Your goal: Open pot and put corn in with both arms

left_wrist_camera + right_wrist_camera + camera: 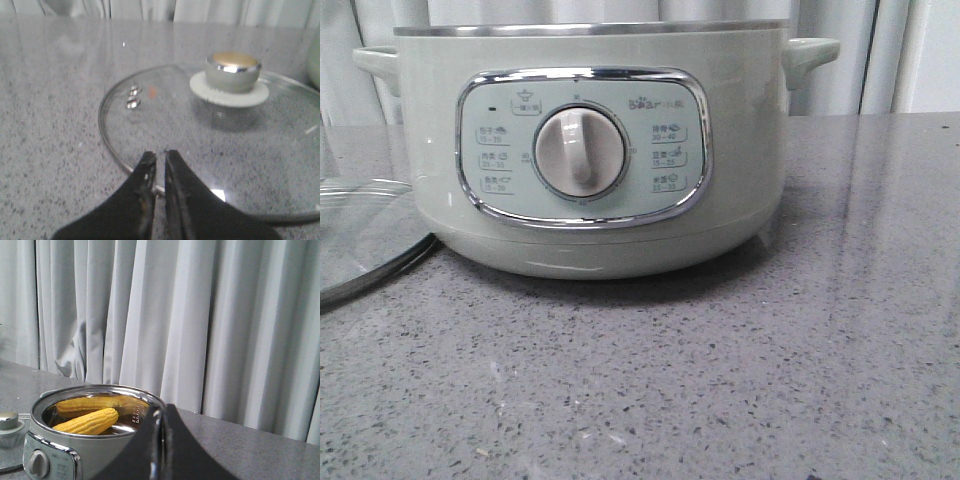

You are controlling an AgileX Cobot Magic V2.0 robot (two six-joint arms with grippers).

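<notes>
The pale green pot [620, 240] stands open in the middle of the table, dial facing me. In the right wrist view the pot [55, 452] holds the yellow corn [87, 421] lying inside; a second yellow shape behind it looks like its reflection in the steel wall. My right gripper [161, 412] is shut and empty, raised to the pot's right, clear of it. My left gripper [160, 155] is shut with only a thin slit, empty, hovering over the near rim of the glass lid [200, 135]. Neither gripper shows in the front view.
The glass lid [360, 240] lies flat on the grey stone table [720, 380] to the pot's left, its rim close to the pot's base, knob [233, 72] up. White curtains [200, 315] hang behind the table.
</notes>
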